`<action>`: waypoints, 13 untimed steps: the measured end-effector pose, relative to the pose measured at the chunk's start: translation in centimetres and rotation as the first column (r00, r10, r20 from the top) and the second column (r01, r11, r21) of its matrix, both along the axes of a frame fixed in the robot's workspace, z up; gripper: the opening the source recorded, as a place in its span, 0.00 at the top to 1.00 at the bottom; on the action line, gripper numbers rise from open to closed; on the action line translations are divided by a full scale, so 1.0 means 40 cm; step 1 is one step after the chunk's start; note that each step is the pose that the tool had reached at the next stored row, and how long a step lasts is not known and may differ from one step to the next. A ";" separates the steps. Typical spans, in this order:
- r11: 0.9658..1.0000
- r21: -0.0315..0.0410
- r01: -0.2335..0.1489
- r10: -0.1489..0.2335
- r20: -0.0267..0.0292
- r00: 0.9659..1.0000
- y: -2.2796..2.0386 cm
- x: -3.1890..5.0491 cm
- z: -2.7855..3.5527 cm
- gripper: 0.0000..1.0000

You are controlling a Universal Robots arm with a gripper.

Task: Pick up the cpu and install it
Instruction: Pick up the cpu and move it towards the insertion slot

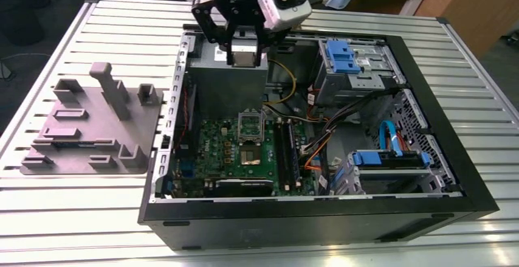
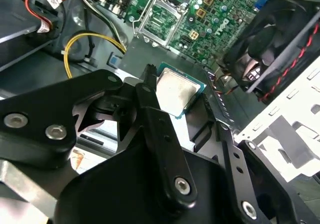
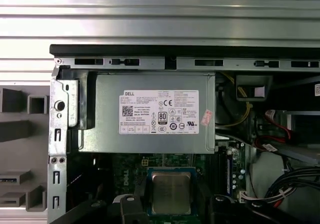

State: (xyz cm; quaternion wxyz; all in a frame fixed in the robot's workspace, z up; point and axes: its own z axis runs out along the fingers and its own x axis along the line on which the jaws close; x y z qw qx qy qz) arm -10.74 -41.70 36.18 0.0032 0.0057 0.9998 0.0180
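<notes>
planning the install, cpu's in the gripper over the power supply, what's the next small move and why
Probably carry the cpu toward the socket: the gripper holds it above the power supply, short of the socket.

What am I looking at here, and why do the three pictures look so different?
This is one robot arm working over an open computer case on a slatted metal table. The exterior view comes from a camera standing off the arm; both wrist views come from cameras riding on the arm, so they look past its black end effector, the grasping part. It hangs above the grey power-supply box and is shut on the cpu, a small square chip with a silver top. Inside the case lies the green motherboard. On the exterior view's left, beside the case, sits a grey plastic tray with upright posts.
</notes>
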 end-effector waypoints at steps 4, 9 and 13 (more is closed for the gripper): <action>1.000 0.000 0.000 0.000 0.000 1.000 0.000 0.012 0.000 0.53; 1.000 0.000 0.002 -0.002 0.000 1.000 -0.007 0.017 -0.001 0.53; 1.000 0.000 0.005 -0.005 0.000 1.000 -0.018 0.021 -0.004 0.53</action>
